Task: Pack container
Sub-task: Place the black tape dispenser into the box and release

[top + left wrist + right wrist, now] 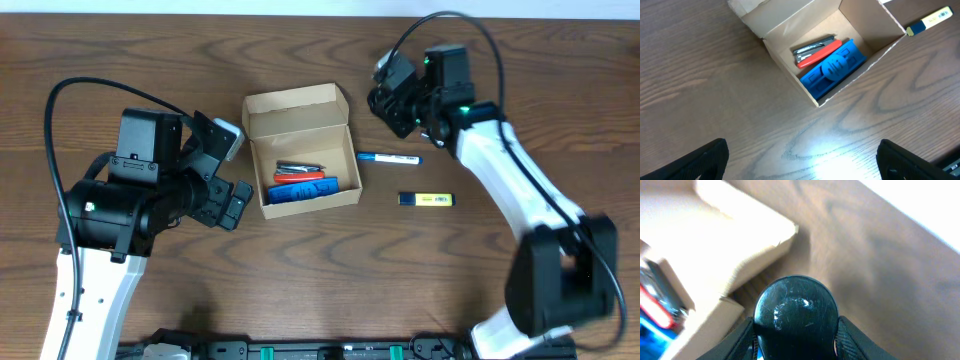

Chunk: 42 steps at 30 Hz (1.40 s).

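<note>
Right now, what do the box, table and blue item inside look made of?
Box: matte tan cardboard, going by raw edges and folded flap. Table: dark wood grain with a glare patch, possibly laminate. Blue item: likely moulded plastic, ribbed, smooth.

The cardboard box (295,103) is matt tan; the table (715,100) glossy wood-grain; the black ball (796,307) shiny, scuffed plastic.

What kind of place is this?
Likely a robotics lab bench: a left arm and right arm at a wooden table, a half-packed box, and a pen beside it.
</note>
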{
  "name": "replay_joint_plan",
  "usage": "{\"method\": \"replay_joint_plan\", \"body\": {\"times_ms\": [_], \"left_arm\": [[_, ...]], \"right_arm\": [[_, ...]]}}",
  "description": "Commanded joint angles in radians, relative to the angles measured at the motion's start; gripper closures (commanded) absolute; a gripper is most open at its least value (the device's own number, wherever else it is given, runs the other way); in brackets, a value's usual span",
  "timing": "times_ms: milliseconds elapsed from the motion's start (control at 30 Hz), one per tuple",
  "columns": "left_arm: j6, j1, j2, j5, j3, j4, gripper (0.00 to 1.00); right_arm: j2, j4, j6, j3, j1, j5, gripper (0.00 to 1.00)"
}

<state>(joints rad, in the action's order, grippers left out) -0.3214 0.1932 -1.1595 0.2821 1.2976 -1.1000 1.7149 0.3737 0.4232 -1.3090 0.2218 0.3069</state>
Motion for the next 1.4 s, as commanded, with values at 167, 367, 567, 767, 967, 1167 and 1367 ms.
{"method": "replay_joint_plan", "body": {"times_ms": [167,367,567,767,967,1167,1367], "left_arm": [[-0.012,-0.003,-0.003,0.006,0.013,-0.004,0.05],[-0.012,-0.003,-0.003,0.006,0.013,-0.004,0.05],[-0.012,-0.003,-0.003,0.006,0.013,-0.004,0.05],[-0.012,-0.003,-0.003,0.006,0.013,-0.004,0.05],[-0.012,-0.003,-0.003,0.006,0.013,-0.004,0.05],[-0.012,-0.003,-0.003,0.006,0.013,-0.004,0.05],[-0.012,-0.003,-0.003,0.006,0.013,-0.004,0.05]], "right_arm": [[-0.106,0.069,0.048,-0.015,0.14,0.114,0.59],[-0.052,0.087,0.164,-0.015,0.267,0.124,0.6],[0.053,0.083,0.239,-0.015,0.348,0.154,0.6],[0.145,0.074,0.346,-0.015,0.396,0.169,0.62],[0.189,0.045,0.378,-0.015,0.412,0.187,0.62],[0.219,0.037,0.386,-0.015,0.415,0.214,0.62],[0.234,0.034,0.386,-0.015,0.415,0.247,0.6]]}}
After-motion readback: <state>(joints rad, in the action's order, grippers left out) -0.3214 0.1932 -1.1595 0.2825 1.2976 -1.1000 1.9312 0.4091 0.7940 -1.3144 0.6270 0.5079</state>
